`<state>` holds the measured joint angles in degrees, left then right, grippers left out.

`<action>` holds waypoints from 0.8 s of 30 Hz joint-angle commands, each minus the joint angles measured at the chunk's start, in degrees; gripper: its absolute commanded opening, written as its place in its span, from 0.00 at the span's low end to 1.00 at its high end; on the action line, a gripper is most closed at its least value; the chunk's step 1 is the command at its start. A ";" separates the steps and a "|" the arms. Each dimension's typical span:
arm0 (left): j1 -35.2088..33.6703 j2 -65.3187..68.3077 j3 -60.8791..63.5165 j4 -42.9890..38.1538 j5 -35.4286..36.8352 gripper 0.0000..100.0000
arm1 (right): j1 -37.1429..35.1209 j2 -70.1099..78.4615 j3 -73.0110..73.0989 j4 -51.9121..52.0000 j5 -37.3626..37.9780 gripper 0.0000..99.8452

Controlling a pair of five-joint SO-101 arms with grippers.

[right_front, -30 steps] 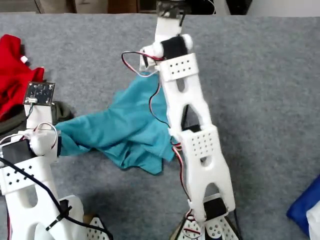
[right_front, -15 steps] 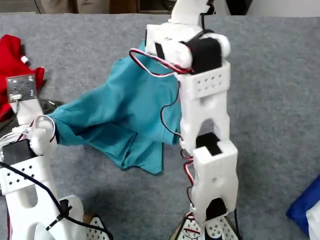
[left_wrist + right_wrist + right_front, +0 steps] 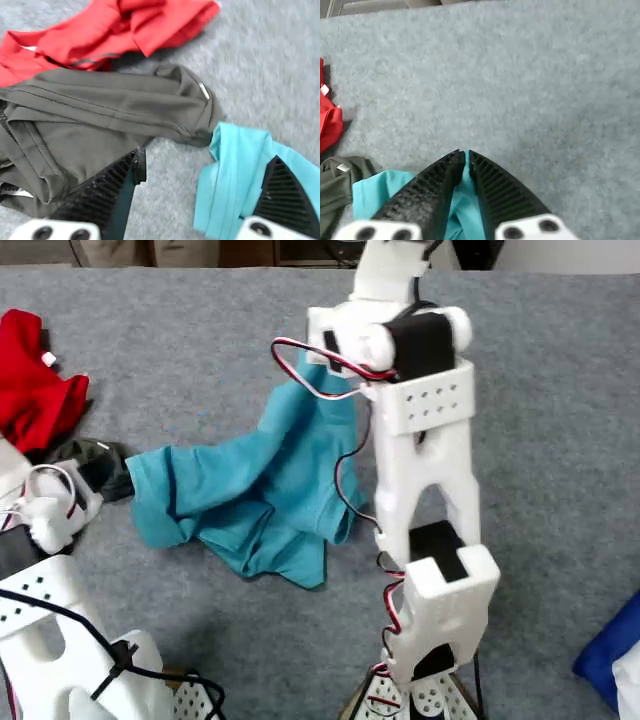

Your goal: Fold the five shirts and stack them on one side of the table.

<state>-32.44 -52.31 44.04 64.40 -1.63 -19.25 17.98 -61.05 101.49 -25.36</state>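
Observation:
A teal shirt (image 3: 250, 490) hangs from its far edge near the table's middle, and its lower part lies crumpled on the grey cloth. My right gripper (image 3: 466, 155) is shut on a pinch of that teal shirt (image 3: 462, 210), holding it above the table. My left gripper (image 3: 207, 157) is open and holds nothing. It sits low at the near left, with the teal shirt's loose edge (image 3: 235, 170) beside one finger. A red shirt (image 3: 35, 390) and a dark olive shirt (image 3: 95, 465) lie bunched at the left.
A blue shirt (image 3: 610, 645) with something white beside it lies at the near right edge. The right arm (image 3: 425, 470) stands tall over the table's middle. In the left wrist view the olive shirt (image 3: 100, 115) and red shirt (image 3: 115, 30) lie close ahead.
My left gripper let go of the teal shirt's corner and rose a little. The freed side dropped onto the table. My right arm raised its end of the shirt.

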 commanded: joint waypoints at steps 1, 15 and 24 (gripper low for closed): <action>2.99 0.48 -2.02 -2.20 4.13 0.37 | 2.77 -4.79 0.40 0.53 2.20 0.00; 10.29 38.46 -19.16 -1.49 10.02 0.31 | 3.47 -4.70 0.57 0.26 3.69 0.00; 10.81 51.30 -33.14 6.24 9.76 0.30 | 3.21 0.22 -0.04 -0.79 3.69 0.00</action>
<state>-21.36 -2.11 15.47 69.93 8.40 -16.70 18.07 -60.53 101.49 -22.20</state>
